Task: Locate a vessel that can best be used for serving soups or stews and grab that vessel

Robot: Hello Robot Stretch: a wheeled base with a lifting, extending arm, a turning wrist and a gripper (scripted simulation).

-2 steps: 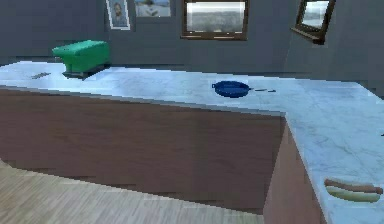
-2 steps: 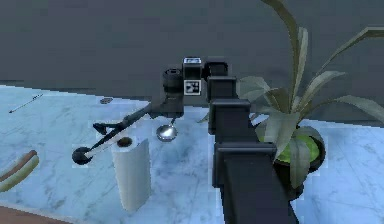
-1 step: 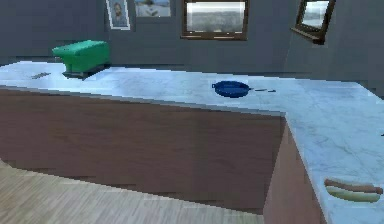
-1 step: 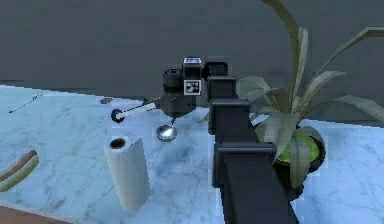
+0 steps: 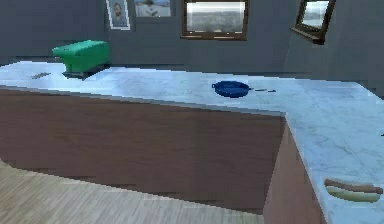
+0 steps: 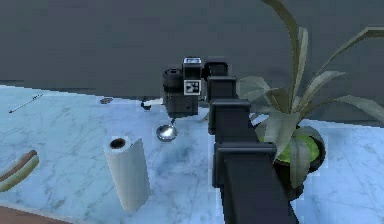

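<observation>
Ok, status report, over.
Hand out over countertop; cannot tell if holding anything. Small silver ladle-like thing right at it. Paper towel roll and potted plant flank arm.

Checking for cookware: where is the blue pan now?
In the forward view, the blue pan lies on the marble counter, just right of the middle, handle toward the view's right; the green appliance stands well to its left.

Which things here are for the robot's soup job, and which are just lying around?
For the job: small shiny silver scoop with round bowl; dark gripper near it.
Just lying about: white paper-towel roll; leafy green potted plant; blue frying pan; green box-shaped toaster; hot dog in a bun.
</observation>
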